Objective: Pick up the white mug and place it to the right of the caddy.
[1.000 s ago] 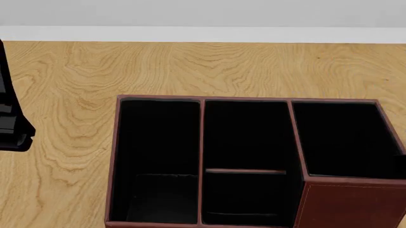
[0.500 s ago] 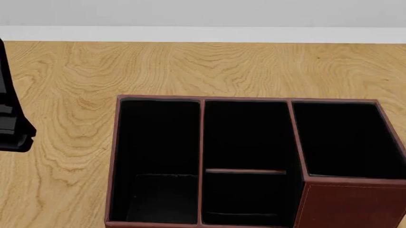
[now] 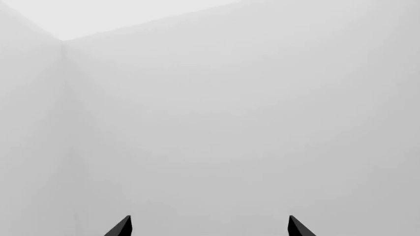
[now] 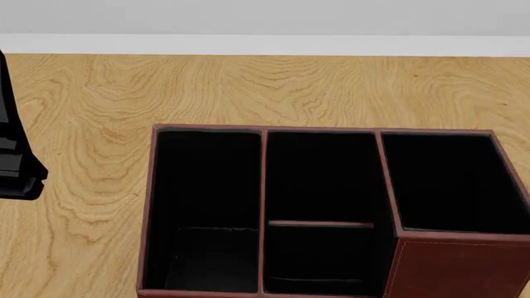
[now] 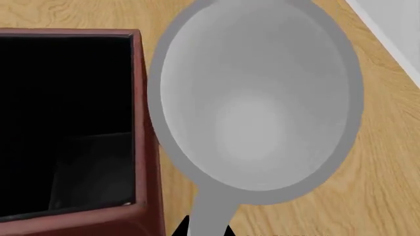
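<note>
Little of the robot shows. In the head view, a matte black arm segment (image 4: 17,155) sits well to the left of the caddy (image 4: 331,211), cut off by the frame edge; it is blocky, with a stepped lower end and a faint grey ridge across it. In the left wrist view, the left gripper (image 3: 208,227) shows only two thin, pointed black fingertips (image 3: 121,227). In the right wrist view, a small black sliver of the right gripper (image 5: 187,227) peeks out near the caddy's corner.

White mug (image 5: 256,98) (upright) beside caddy (image 5: 141,123)
</note>
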Tool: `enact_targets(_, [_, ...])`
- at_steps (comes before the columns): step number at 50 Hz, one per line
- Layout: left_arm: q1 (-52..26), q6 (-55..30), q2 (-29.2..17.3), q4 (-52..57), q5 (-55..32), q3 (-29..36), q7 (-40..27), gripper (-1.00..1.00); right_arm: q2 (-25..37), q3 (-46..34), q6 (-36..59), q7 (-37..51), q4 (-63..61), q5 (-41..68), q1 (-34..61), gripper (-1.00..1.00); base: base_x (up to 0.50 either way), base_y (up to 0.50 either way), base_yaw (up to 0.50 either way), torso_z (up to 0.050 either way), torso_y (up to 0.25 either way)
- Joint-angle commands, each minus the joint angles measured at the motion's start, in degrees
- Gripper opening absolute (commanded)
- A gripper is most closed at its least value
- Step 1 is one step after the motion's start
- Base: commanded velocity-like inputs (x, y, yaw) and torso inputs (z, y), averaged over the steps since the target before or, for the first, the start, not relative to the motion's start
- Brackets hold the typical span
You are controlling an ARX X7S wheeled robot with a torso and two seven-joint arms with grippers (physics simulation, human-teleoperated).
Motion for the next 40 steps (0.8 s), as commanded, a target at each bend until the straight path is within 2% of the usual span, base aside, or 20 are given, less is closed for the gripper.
enact_targets(1, [0.20,0.60,-0.23,-0.20,0.35,0.21,0.10,1.00,0.57,-0.11,-2.38,-0.92,0.52,-2.02,-1.83,-1.00,0.00,0.00,0.00,0.000,0.000])
enact_targets(40, [-0.17,0.87,-1.04,0.83,-0.90,0.32,-1.14,1.00,-1.04,-2.42,-8.82,-3.88,4.94,-4.53,-9.02,-1.00,0.00,0.00,0.00,0.000,0.000])
